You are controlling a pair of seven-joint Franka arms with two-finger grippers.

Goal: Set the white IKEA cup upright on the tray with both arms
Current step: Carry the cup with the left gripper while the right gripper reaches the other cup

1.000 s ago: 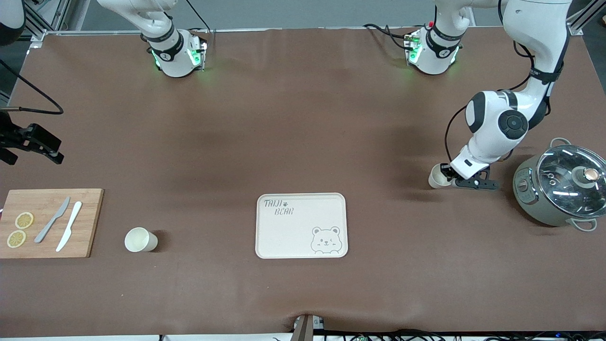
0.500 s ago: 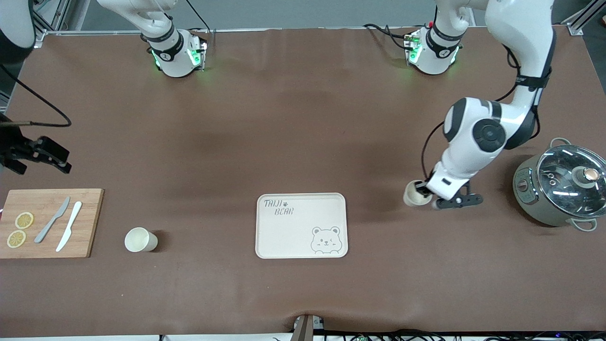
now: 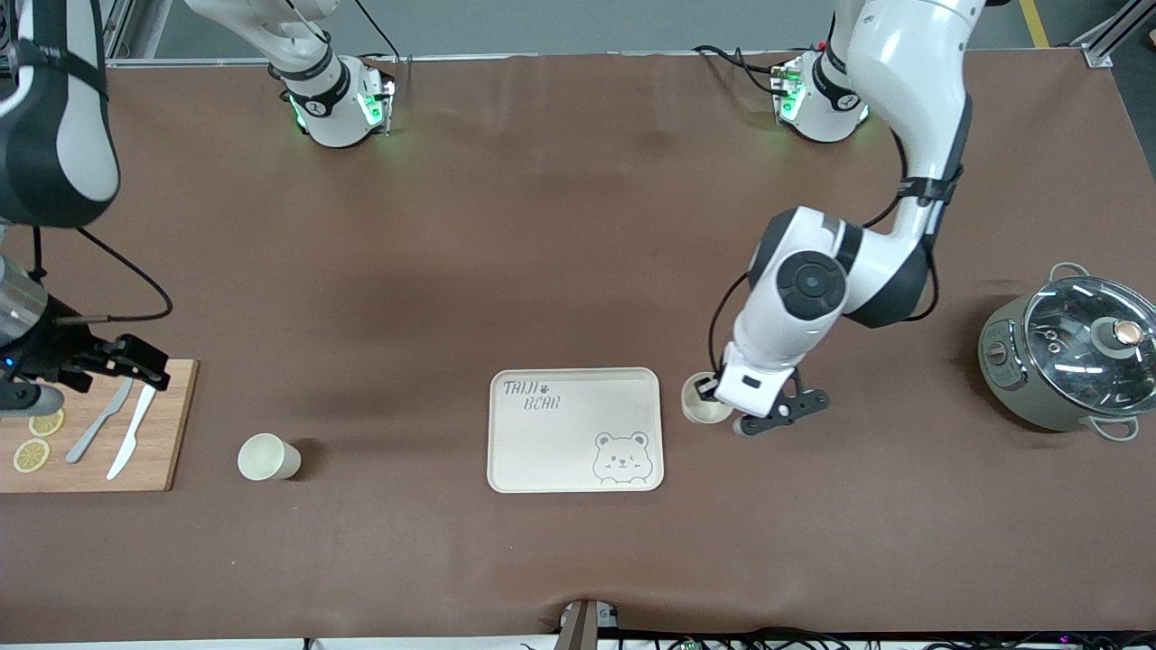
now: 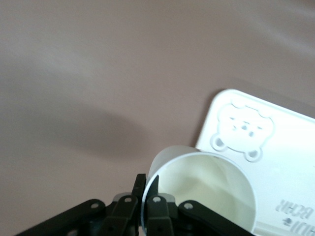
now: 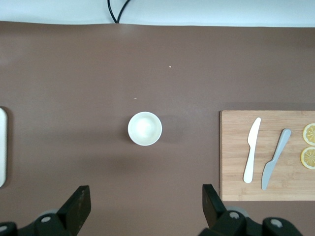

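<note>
Front view: the left tool [image 3: 722,406] is clamping a white cup [image 3: 703,402] by its rim, carrying it just beside the tray [image 3: 575,430], off the tray's 3 o'clock edge and not yet over it. A second white cup [image 3: 266,457] is standing upright on the brown tabletop [image 3: 578,271], between the tray and the wooden cutting board [image 3: 95,424] at the right arm's end. The right tool [image 3: 117,361] is hovering over the board's edge; this view is not showing its fingers clearly. A lidded pot [image 3: 1070,355] is sitting at the left arm's end.

Left wrist view: the fingers [image 4: 147,196] are pinching the cup's [image 4: 202,191] wall, mouth toward the camera. The tray's [image 4: 275,162] bear drawing is lying at about 1 o'clock from the cup.

Right wrist view: the right tool's [image 5: 142,209] fingers are standing wide apart, holding nothing, with the second cup [image 5: 144,129] at 12 o'clock from them.

Judging from this, neither cup is on the tray yet; one is nearly there, the other is awaiting pickup.
</note>
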